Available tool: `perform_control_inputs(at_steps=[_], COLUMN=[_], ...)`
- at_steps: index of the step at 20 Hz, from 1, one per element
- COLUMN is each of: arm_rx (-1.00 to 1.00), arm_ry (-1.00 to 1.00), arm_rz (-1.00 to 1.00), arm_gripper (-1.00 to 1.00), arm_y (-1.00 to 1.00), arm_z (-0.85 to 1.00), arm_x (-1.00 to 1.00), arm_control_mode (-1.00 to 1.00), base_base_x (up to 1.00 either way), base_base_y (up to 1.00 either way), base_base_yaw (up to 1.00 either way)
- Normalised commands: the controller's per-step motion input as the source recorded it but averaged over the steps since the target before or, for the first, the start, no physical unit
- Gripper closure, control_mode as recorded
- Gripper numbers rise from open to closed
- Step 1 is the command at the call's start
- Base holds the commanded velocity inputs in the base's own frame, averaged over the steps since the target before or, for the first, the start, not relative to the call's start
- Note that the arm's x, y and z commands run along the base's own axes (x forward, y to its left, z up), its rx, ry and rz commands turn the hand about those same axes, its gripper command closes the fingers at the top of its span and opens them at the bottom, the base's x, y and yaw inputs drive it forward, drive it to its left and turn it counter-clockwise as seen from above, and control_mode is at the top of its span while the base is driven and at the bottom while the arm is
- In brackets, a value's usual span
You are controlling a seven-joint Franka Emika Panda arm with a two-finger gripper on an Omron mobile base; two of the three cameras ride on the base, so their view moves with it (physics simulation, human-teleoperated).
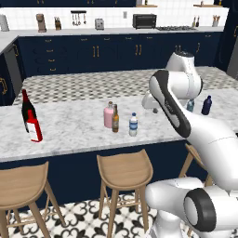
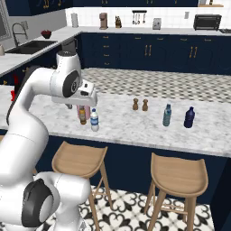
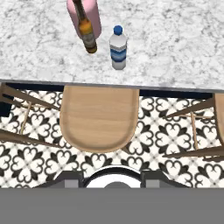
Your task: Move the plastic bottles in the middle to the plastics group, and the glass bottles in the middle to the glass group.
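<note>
Middle cluster on the marble surface (image 1: 69, 135): a water bottle (image 1: 133, 124) stands upright just right of the beer bottle (image 1: 115, 119), which stands just in front of the pink bottle (image 1: 108, 115); whether those two touch cannot be told. Well to the left of the water bottle stands the glass group, a wine bottle (image 1: 27, 108) with a red bottle (image 1: 34, 126) just beside it. Well to its right stands the plastics group, a teal bottle (image 2: 167, 115) near a navy bottle (image 2: 189, 117). The end effector (image 2: 74, 106) hangs above the cluster, over the surface's near edge, with a stool (image 3: 97, 118) below the hand camera; its fingers are largely hidden, so its opening cannot be told, though it appears to hold nothing. No bottle has yet been sorted. Judged risk: the three middle bottles stand close, so a descent on the water bottle could clip the beer bottle's tall neck and topple it. The water bottle is also near the edge and could roll off if knocked.
</note>
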Motion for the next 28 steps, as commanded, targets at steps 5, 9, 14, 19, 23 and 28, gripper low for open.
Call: perform_control_inputs(at_steps=[5,9,14,19,23,28], arm_rx=[-0.01,-0.02,-0.01,0.00,0.00,0.00], arm_ry=[-0.06,-0.04,-0.01,0.00,0.00,-0.03], arm_rz=[0.00,0.00,0.00,0.09,0.26,0.18], arm_gripper=[-1.00,-1.00,-1.00,-1.00,-1.00,-1.00], arm_y=[0.01,0.04,0.04,0.00,0.00,0.03], arm_z=[-0.45,-0.61,-0.20,-0.01,-0.10,-0.37], arm_x=[0.06,0.40,0.67,0.64,0.44,0.35], arm_control_mode=[-1.00,-1.00,-1.00,-1.00,-1.00,-1.00], base_base_x=[0.00,0.00,0.00,0.00,0.00,0.00], base_base_y=[0.00,0.00,0.00,0.00,0.00,0.00], base_base_yaw=[0.00,0.00,0.00,0.00,0.00,0.00])
